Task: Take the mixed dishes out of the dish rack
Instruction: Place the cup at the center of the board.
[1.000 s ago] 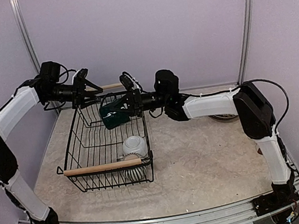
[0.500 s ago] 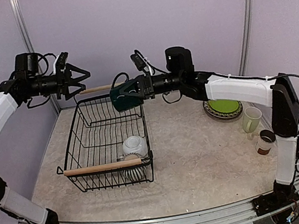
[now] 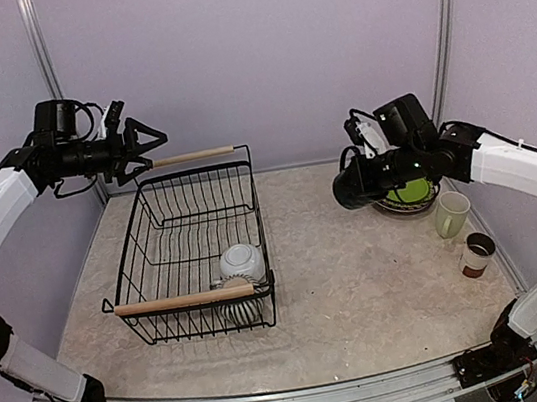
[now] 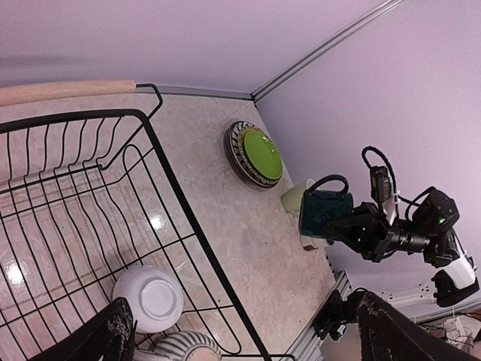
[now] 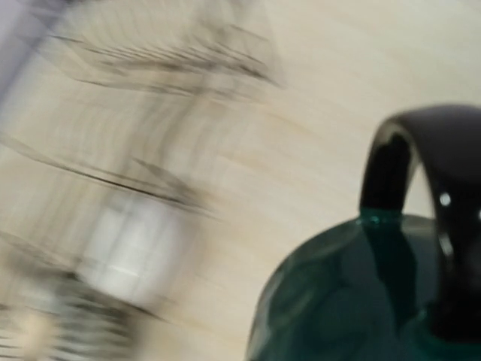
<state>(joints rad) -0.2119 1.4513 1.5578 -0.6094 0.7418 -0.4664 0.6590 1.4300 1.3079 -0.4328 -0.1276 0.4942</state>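
The left claw (image 3: 144, 144) hangs in the air at the far left corner, its fingers spread wide and holding nothing, just beside the far wooden handle (image 3: 191, 156) of the dish rack (image 3: 143, 242). The rack sits on the left half of the surface (image 3: 362, 288). Near the rack's front end lies a white bowl (image 3: 241, 262). Just in front of the bowl, under the near handle (image 3: 184, 299), is a striped dish (image 3: 239, 309) (what kind it is, I cannot tell).

To the right, well clear of the rack, the right claw (image 4: 349, 226) is clamped on the dark teal mug (image 3: 357, 186), which it holds tipped in the air above the surface. The right wrist view is blurred and shows the mug's body and black handle.

Just beyond the mug, the lime-green plate (image 3: 407, 190) rests on the black-and-white striped plate (image 4: 233, 150) at the far right of the surface. Nearer the camera stand the pale green mug (image 3: 451, 214) and, just beside it, a mug with a dark inside (image 3: 477, 254), both upright.
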